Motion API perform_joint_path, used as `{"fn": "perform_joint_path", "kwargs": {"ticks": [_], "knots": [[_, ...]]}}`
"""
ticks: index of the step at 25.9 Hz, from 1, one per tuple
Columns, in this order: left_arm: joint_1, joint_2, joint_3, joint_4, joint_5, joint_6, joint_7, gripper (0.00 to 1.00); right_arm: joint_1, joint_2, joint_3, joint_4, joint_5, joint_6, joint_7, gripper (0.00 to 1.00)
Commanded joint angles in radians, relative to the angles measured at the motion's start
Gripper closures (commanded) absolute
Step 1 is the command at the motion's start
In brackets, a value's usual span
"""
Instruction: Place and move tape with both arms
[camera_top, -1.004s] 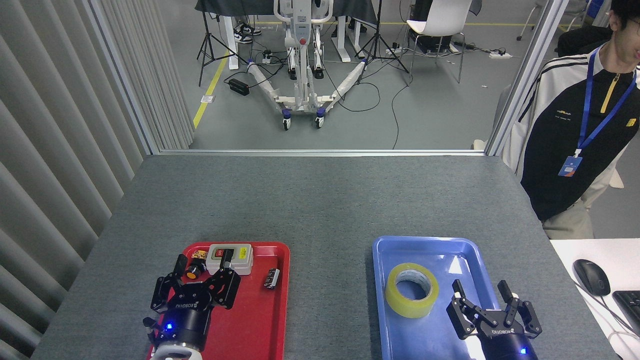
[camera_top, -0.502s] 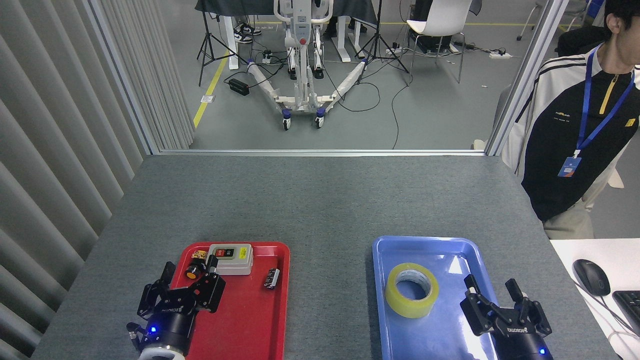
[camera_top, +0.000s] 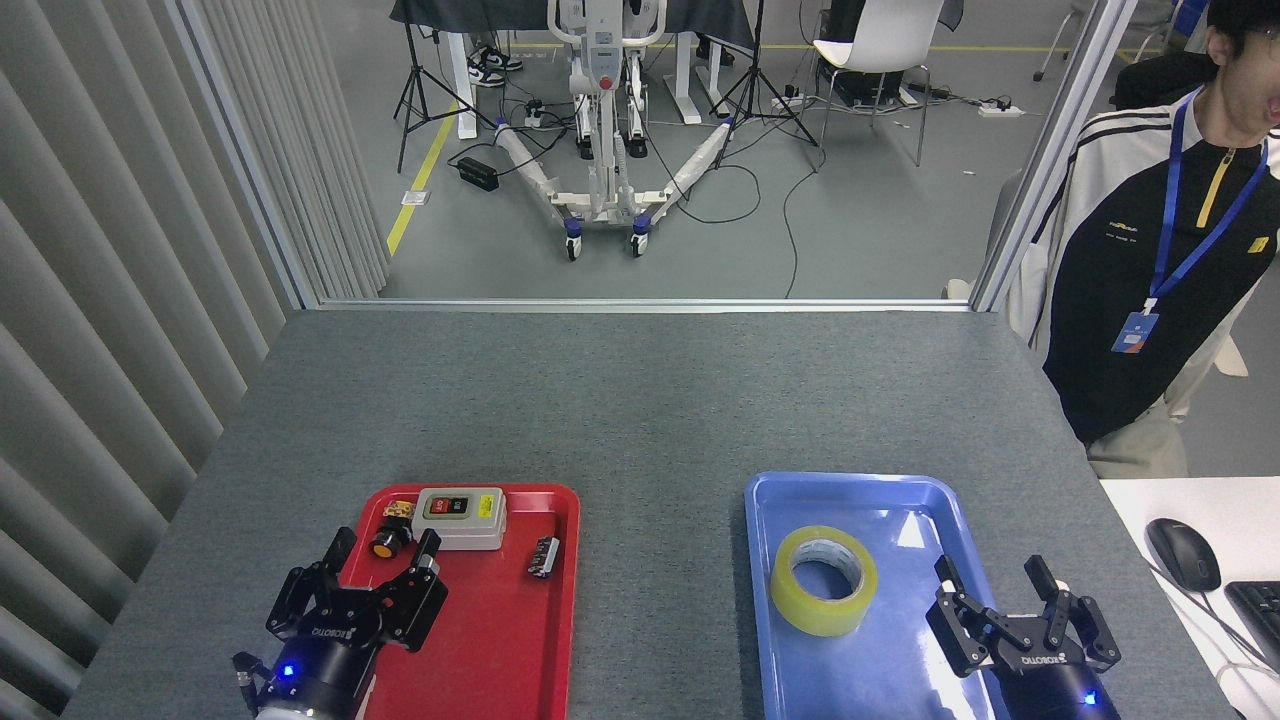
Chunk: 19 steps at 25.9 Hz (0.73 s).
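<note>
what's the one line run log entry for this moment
tape: flat in blue tray, free | left gripper: open, empty, over red tray | right gripper: open, empty, right of tape

A grey bench (camera_top: 620, 400) carries two trays. The red tray (camera_top: 500, 640) lies at the near left and holds a grey switch box (camera_top: 460, 518), an orange-capped button (camera_top: 385, 545) and a small black part (camera_top: 544, 557). The blue tray (camera_top: 880, 660) lies at the near right. A white desk (camera_top: 1130, 505) at the far right carries a black mouse (camera_top: 1182, 554) and a keyboard (camera_top: 1258, 605). A person (camera_top: 1140, 280) in a black-and-white jacket with a blue lanyard stands beside the bench. Beyond the bench, a wheeled white stand (camera_top: 603, 190), tripods (camera_top: 425, 85) and a white chair (camera_top: 880, 45) occupy the floor.
</note>
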Motion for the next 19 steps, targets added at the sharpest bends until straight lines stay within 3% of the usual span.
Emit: {"fn": "perform_joint_path", "kwargs": {"ticks": [1, 10, 19], "knots": [[0.042, -0.006, 0.054, -0.021, 0.0, -0.012, 0.02, 0.01, -0.001, -0.001, 0.001, -0.003, 0.002, -0.001, 0.002, 0.0], [0.077, -0.019, 0.137, -0.05, -0.009, -0.024, 0.028, 0.01, 0.0, -0.002, 0.004, -0.012, 0.005, 0.012, 0.002, 0.0], [0.079, -0.034, 0.129, -0.091, -0.002, -0.075, 0.063, 0.01, 0.002, 0.001, 0.006, -0.02, 0.004, 0.012, 0.002, 0.0]]}}
